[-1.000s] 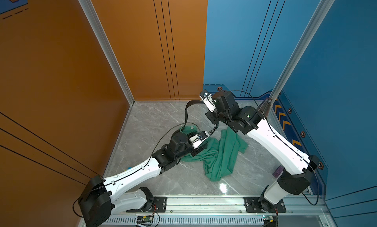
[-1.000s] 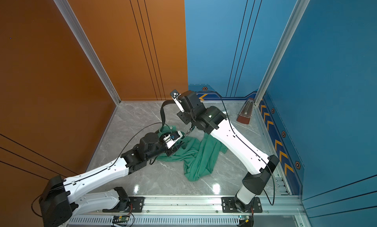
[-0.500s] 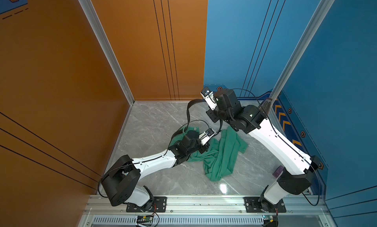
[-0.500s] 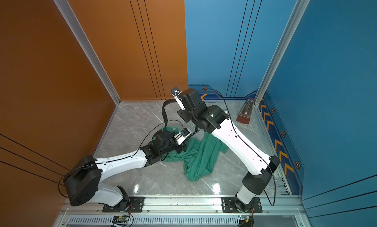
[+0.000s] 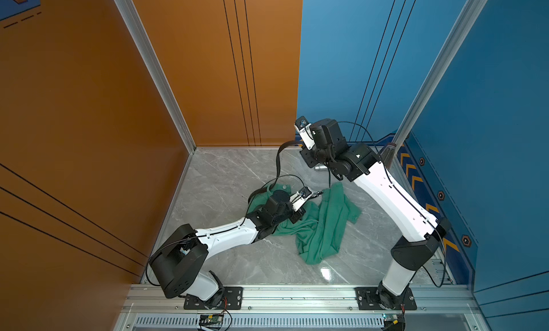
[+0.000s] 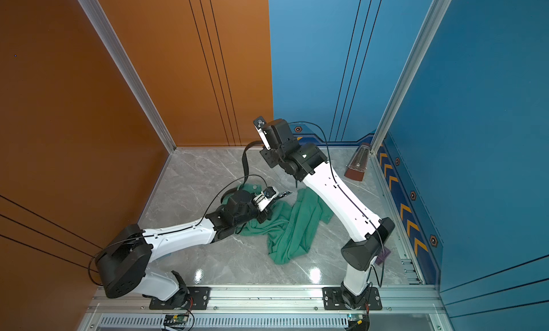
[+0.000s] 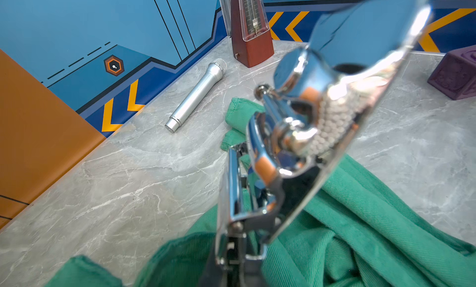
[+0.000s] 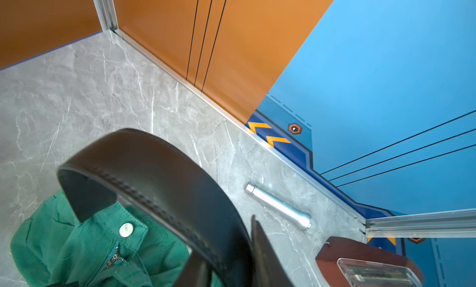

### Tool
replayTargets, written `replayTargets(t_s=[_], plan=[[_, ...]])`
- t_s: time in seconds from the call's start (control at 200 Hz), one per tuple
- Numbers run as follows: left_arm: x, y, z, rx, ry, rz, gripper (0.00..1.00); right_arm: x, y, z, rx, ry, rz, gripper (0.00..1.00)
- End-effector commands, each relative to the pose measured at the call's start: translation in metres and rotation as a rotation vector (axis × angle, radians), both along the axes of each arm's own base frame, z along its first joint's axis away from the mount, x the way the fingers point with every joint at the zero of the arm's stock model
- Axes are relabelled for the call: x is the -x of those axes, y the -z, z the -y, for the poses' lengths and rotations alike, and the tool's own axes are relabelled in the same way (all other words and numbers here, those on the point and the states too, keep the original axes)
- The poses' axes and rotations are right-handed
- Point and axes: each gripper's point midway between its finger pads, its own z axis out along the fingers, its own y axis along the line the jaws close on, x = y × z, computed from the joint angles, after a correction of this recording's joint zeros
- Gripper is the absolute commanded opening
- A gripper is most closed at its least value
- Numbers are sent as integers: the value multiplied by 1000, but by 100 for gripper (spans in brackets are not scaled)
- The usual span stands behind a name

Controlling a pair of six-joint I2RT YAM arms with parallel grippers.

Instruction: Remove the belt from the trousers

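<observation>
The teal-green trousers (image 5: 320,225) (image 6: 291,225) lie crumpled mid-floor. The black belt (image 5: 277,163) (image 6: 245,166) arches from their waistband up to my right gripper (image 5: 298,143) (image 6: 263,146), raised near the back wall. In the right wrist view the strap (image 8: 154,175) runs between the fingers (image 8: 262,252), above the trousers' button and zip (image 8: 85,247). How tightly they press it does not show. My left gripper (image 5: 309,195) (image 6: 277,195) (image 7: 237,267) is low over the cloth (image 7: 360,234), shut on the belt's silvery buckle (image 7: 296,133).
A silver microphone (image 7: 198,92) (image 8: 278,208) lies by the back wall. A brown metronome (image 6: 358,163) (image 7: 252,28) stands in the far right corner. A purple cube (image 7: 456,74) sits at the right, near the right arm's base. Orange and blue walls enclose the floor.
My left arm has dropped low and stretched forward over the trousers, and its gripper has closed on the buckle. The right arm has hardly moved; the strap still arches from it.
</observation>
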Motion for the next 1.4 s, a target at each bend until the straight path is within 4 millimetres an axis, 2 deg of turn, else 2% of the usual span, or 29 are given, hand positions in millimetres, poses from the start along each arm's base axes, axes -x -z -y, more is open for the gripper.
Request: replayTargets(t_s=[0.0, 0.015, 0.03, 0.08, 0.185, 0.35, 0.445, 0.49, 0.515, 0.576, 0.666, 0.766, 0.916, 0.936, 1.021, 1.131, 1.236, 1.331, 1.396], plan=[[8, -25, -3, 97, 29, 16, 0, -6, 36, -15, -52, 2, -132, 49], [9, -26, -4, 104, 31, 15, 0, -6, 40, -17, -58, 2, -147, 52], [9, -27, -5, 109, 31, 13, 0, -15, 43, -7, -65, 29, -158, 54], [11, -32, -9, 126, 26, 13, 0, -18, 52, -5, -90, 41, -195, 62], [12, -46, -23, 174, 5, 18, 0, -18, 54, -1, -174, 36, -256, 65], [10, -82, -51, 286, -39, 39, 0, -13, 26, 31, -298, 89, -212, 70], [7, -98, -68, 344, -74, 44, 0, 2, 6, 45, -372, 65, -153, 74], [4, -106, -75, 372, -94, 44, 0, 11, -3, 48, -410, 35, -125, 79], [2, -109, -79, 387, -107, 40, 0, 15, 1, 49, -419, 25, -125, 87], [-3, -119, -89, 434, -143, 33, 0, 26, 1, 52, -445, 11, -106, 92], [-11, -135, -99, 505, -183, 14, 0, 39, 20, 51, -500, -15, -108, 92], [-18, -150, -108, 577, -222, -5, 0, 56, 44, 35, -596, -70, -118, 92], [-24, -170, -115, 656, -248, -22, 0, 81, 73, -4, -620, -159, -95, 92], [-24, -172, -115, 664, -249, -23, 0, 89, 76, -16, -621, -190, -97, 92], [-26, -179, -118, 693, -257, -31, 0, 95, 93, -37, -620, -227, -90, 93], [-27, -183, -120, 718, -270, -41, 0, 89, 119, -61, -573, -234, -121, 93], [-27, -187, -121, 740, -266, -50, 0, 75, 154, -79, -505, -194, -171, 92], [-24, -199, -122, 771, -253, -49, 0, 57, 188, -90, -449, -148, -212, 89], [-20, -215, -124, 804, -230, -41, 0, 48, 208, -97, -425, -135, -244, 85]])
